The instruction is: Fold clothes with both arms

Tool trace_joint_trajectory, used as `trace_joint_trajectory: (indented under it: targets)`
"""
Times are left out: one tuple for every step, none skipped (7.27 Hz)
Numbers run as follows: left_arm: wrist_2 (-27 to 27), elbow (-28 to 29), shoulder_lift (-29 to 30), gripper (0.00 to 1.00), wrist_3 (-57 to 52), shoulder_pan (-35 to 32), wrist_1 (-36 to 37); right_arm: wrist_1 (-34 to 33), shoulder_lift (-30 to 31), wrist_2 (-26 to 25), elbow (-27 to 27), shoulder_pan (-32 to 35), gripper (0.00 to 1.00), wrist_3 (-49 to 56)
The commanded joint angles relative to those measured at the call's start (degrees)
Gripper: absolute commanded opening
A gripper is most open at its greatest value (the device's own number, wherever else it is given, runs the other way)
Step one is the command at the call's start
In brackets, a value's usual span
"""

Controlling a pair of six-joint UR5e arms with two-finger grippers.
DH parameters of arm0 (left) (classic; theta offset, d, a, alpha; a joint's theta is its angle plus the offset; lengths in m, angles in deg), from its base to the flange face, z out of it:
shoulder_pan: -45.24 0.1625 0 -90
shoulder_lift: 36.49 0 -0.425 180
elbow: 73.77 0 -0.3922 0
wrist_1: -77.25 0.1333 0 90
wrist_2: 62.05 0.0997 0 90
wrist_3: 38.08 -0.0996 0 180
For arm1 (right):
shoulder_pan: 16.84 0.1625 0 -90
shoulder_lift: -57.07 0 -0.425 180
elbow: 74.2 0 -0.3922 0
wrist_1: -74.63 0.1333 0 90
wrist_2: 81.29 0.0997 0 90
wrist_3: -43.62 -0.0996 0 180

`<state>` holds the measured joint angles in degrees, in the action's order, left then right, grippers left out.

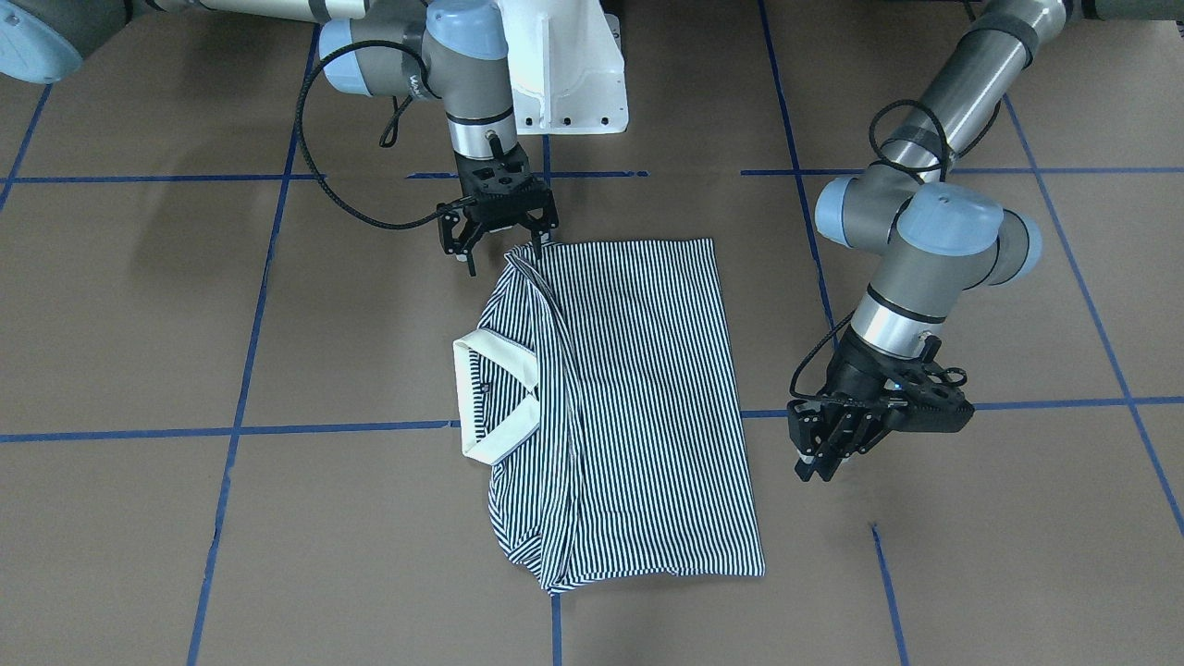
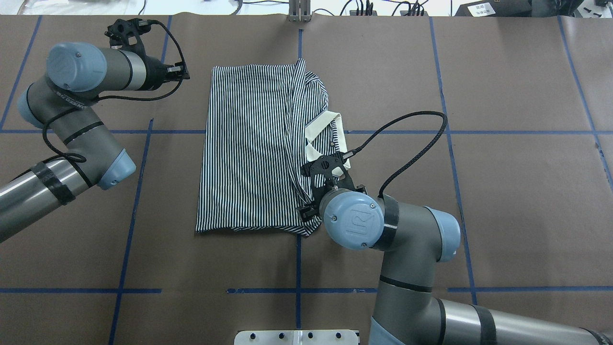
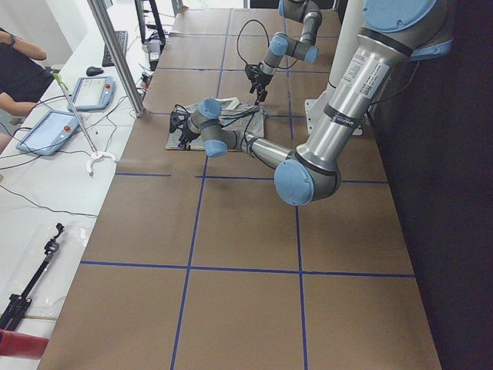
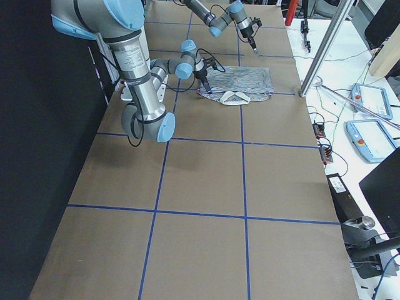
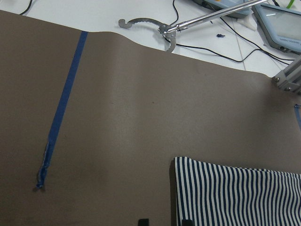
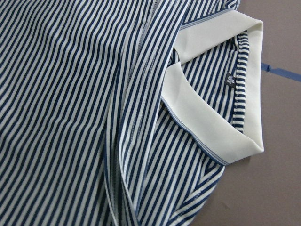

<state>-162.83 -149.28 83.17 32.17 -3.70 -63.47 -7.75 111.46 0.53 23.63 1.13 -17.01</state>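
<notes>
The navy-and-white striped polo shirt [image 1: 638, 398] lies flat in the middle of the table, folded lengthwise, its cream collar [image 1: 495, 393] towards my right arm. It also shows in the overhead view [image 2: 249, 153] and fills the right wrist view [image 6: 70, 94]. My right gripper [image 1: 504, 254] is open, low over the shirt's near corner, with its fingers still above the cloth. My left gripper [image 1: 819, 467] hangs over bare table beside the shirt's hem, holding nothing. Its fingertips [image 5: 143, 221] stand close together just short of the hem corner [image 5: 235, 197].
Blue tape lines [image 2: 299, 258] cross the brown table. The white pedestal base [image 1: 569, 74] stands at the robot's side. A metal post [image 2: 299, 12] is at the far edge, with a hook tool [image 5: 155, 26] and tablets [image 3: 46, 131] on the operators' bench beyond.
</notes>
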Motion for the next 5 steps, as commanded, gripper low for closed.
trace_joint_trajectory:
  targets:
    - [-0.21, -0.25, -0.22, 0.35, 0.07, 0.07, 0.10, 4.75, -1.30, 0.44, -4.12, -0.39, 0.95, -1.33]
    - [-0.21, -0.25, -0.22, 0.35, 0.15, 0.07, 0.10, 5.47, -1.30, 2.88, -4.14, -0.31, 0.90, -2.63]
    - [-0.21, -0.25, -0.22, 0.35, 0.15, 0.07, 0.10, 6.26, -1.30, 3.25, -4.23, -0.39, 0.86, -4.12]
    - [-0.21, -0.25, -0.22, 0.35, 0.15, 0.07, 0.10, 6.35, -1.30, 3.52, -4.23, -0.40, 0.75, -4.31]
    - [-0.21, -0.25, -0.13, 0.36, 0.24, 0.07, 0.10, 6.53, -1.30, 3.52, -4.14, -0.31, 0.57, -4.32]
